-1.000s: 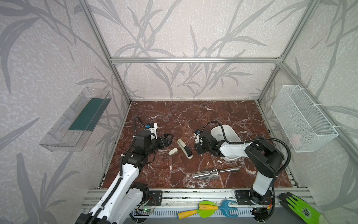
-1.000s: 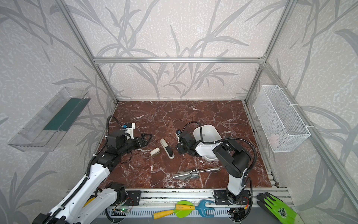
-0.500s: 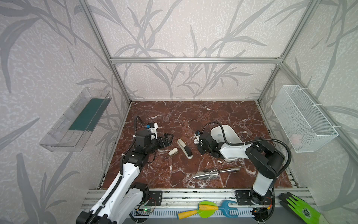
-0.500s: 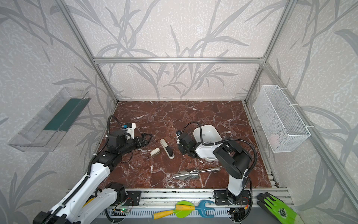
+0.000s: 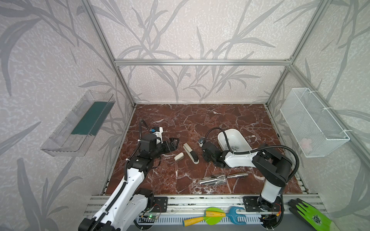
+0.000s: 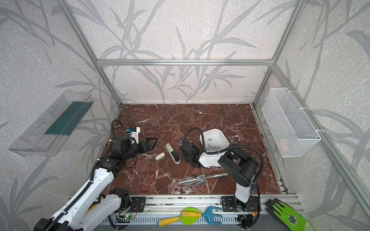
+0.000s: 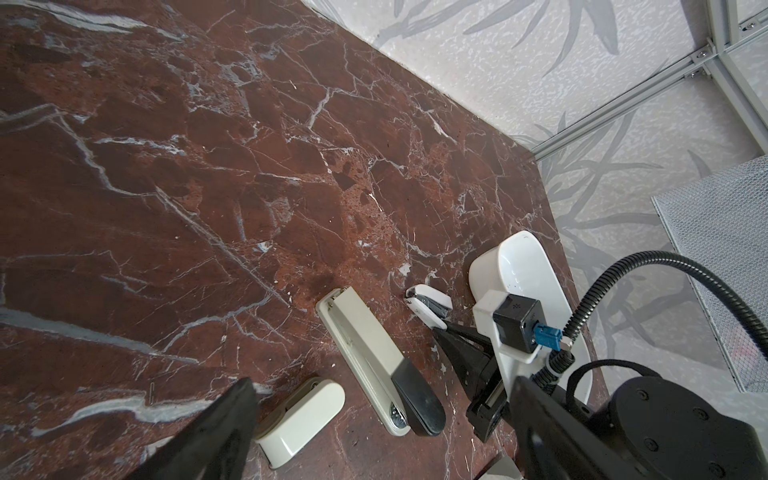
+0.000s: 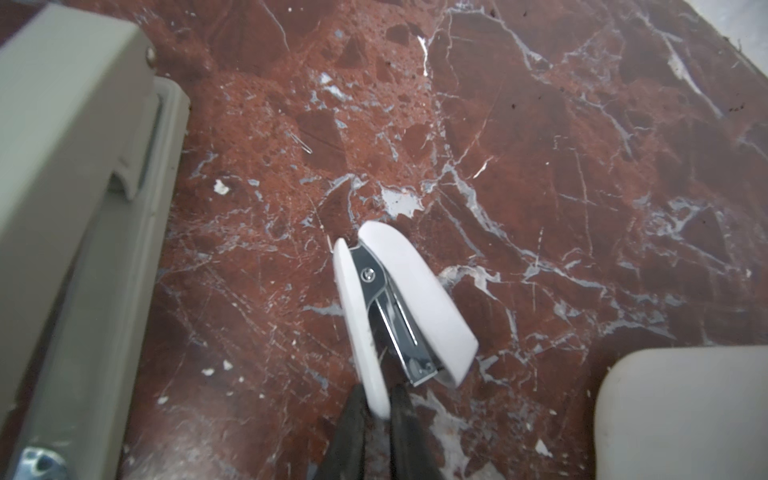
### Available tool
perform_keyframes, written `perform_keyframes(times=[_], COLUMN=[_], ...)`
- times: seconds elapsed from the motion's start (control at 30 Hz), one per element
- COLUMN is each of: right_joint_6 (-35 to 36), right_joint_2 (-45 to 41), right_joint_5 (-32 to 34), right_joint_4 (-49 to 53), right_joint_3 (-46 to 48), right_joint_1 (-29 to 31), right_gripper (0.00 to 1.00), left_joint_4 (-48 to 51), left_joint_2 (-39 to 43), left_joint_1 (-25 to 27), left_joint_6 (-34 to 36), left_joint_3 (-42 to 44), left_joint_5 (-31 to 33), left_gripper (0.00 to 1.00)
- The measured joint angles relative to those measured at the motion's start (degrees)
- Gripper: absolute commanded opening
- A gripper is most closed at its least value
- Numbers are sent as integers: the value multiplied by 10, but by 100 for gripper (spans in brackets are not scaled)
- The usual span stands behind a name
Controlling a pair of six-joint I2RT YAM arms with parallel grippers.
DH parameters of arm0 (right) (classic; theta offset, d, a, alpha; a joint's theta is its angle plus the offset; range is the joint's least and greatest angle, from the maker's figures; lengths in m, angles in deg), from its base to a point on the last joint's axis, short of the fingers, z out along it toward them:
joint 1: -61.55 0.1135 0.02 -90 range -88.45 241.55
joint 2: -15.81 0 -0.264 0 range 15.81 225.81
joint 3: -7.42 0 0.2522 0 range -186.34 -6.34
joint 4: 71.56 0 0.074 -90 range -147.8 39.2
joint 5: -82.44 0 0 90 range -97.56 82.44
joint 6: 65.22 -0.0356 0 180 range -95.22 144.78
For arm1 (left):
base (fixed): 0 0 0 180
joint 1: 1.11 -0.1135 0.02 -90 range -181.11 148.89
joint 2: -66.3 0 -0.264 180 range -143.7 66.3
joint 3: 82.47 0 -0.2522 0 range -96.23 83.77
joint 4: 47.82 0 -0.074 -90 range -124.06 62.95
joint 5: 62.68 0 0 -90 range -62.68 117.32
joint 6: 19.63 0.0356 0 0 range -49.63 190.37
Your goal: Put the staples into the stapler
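Counter of red marble, carrying both arms' work. Right gripper: jaws clenched on the tip of the thin lower arm of the white stapler, whose upper cover stands splayed away, with the metal magazine showing between. White stapler lies between the beige stapler and the dish. Staples: grey strips lying loose in the dish, apart from either stapler. Left gripper: jaws released, spread wide and grasping nothing, near the beige stapler and a small beige piece. Trowel lies near the counter's front edge.
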Motion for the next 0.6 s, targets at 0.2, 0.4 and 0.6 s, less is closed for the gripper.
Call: perform_keyframes(times=[0.2, 0.4, 0.6], right_joint_6=[15, 17, 16], right_joint_2=[14, 96, 151], right_joint_5=[63, 160, 236], right_joint_4=[5, 62, 128], right_joint_3=[-17, -107, -172], right_joint_1=[20, 33, 40], right_gripper=[12, 10, 10], left_joint_4=[-1, -2, -2], left_joint_2=[-18, -21, -19], left_joint_1=[0, 0, 0], left_joint_6=[0, 0, 0], left_joint_3=[0, 0, 0], left_joint_5=[2, 2, 2], left_gripper=[95, 95, 95])
